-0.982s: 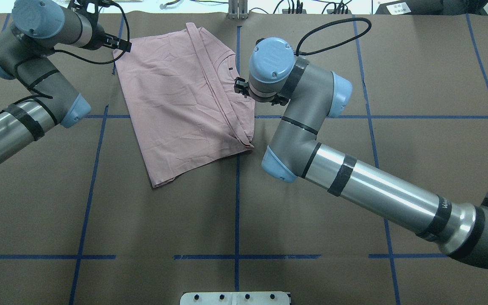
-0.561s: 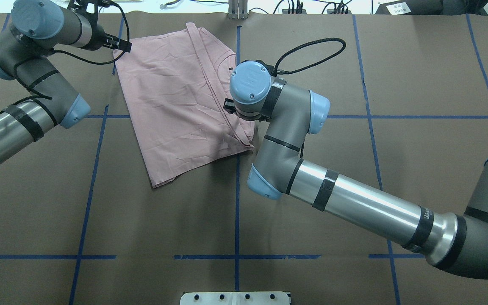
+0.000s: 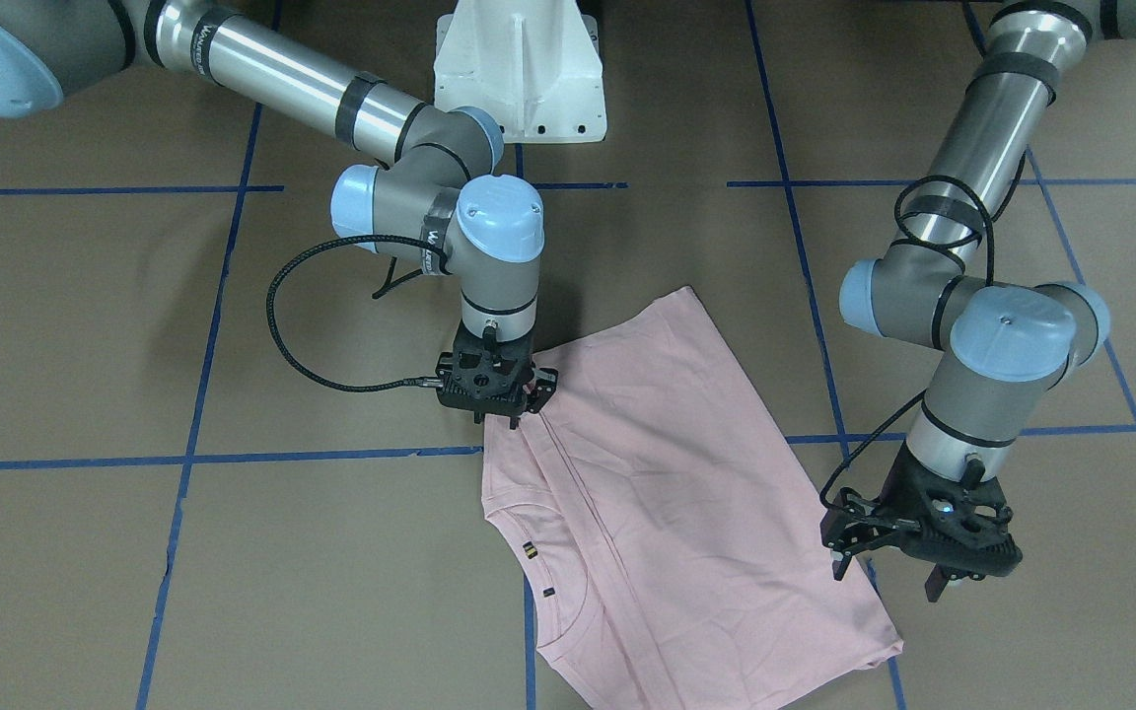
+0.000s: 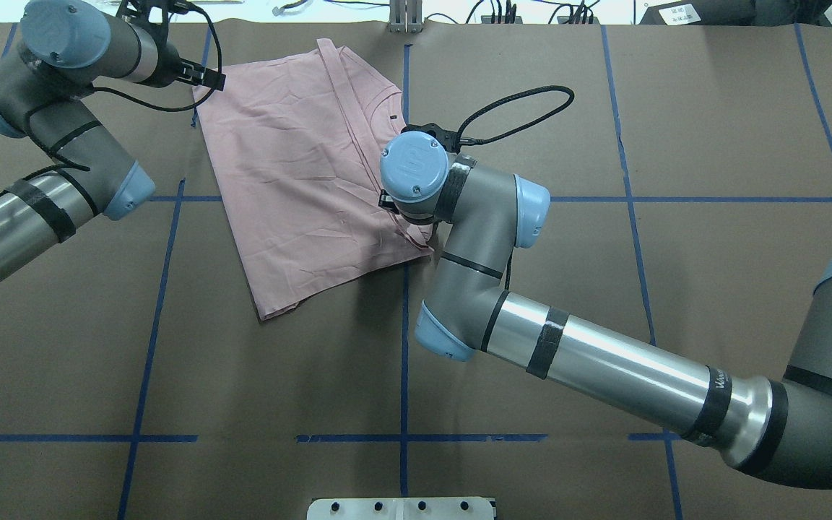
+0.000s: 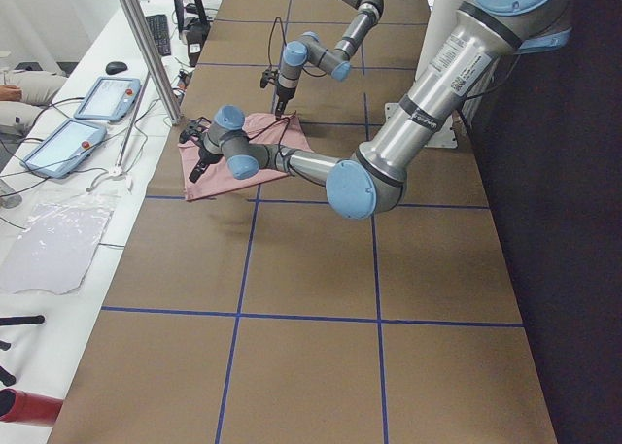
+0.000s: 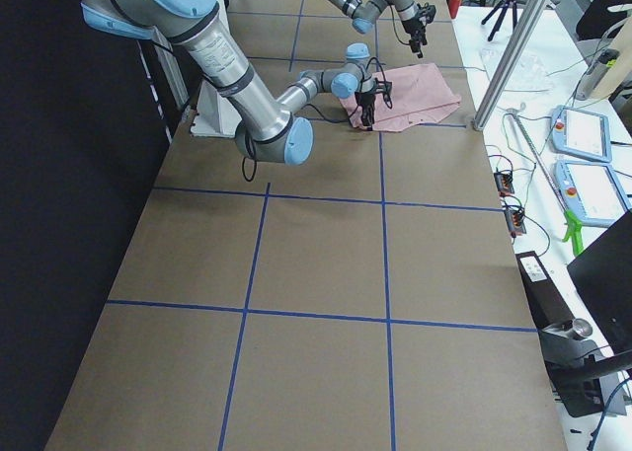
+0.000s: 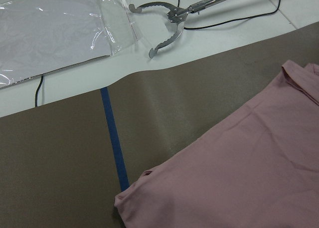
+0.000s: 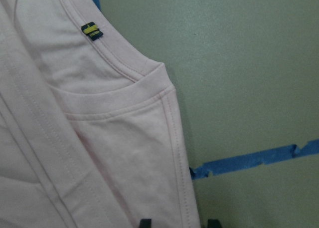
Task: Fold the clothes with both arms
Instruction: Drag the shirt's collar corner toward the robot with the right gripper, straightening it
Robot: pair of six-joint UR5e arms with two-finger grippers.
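Pink T-shirt (image 4: 300, 180) flat on the brown tabletop (image 4: 604, 325), close to the far edge and a little to my left of the middle. One side is folded over onto the body, so a long straight fold runs the length of it. The collar (image 8: 117, 53) sits at the end nearest the far edge, on the right, with a small dark tag (image 8: 90, 30) striped in yellow on its ribbing.

My right arm (image 4: 604, 361) reaches in across the middle, wrist pointing straight down at the shirt's right edge, between the collar and the near right corner. My right fingers (image 3: 509, 409) are parted: in the wrist view the two tips stand either side of the hemmed edge, not pinched together. Whether they touch the cloth, I cannot tell. A strip of blue tape (image 8: 249, 160) runs across the tabletop just beside that edge.

Over on the other side, my left arm (image 4: 26, 209) bends round to the shirt's far left corner. My left fingers (image 3: 933, 584) are spread apart over it and not clamped on the cloth; the corner lies flat below my wrist camera. Past the tabletop's far edge, on a white surface, lie a clear plastic sheet (image 7: 50, 33) and a pair of metal tongs (image 7: 178, 16).
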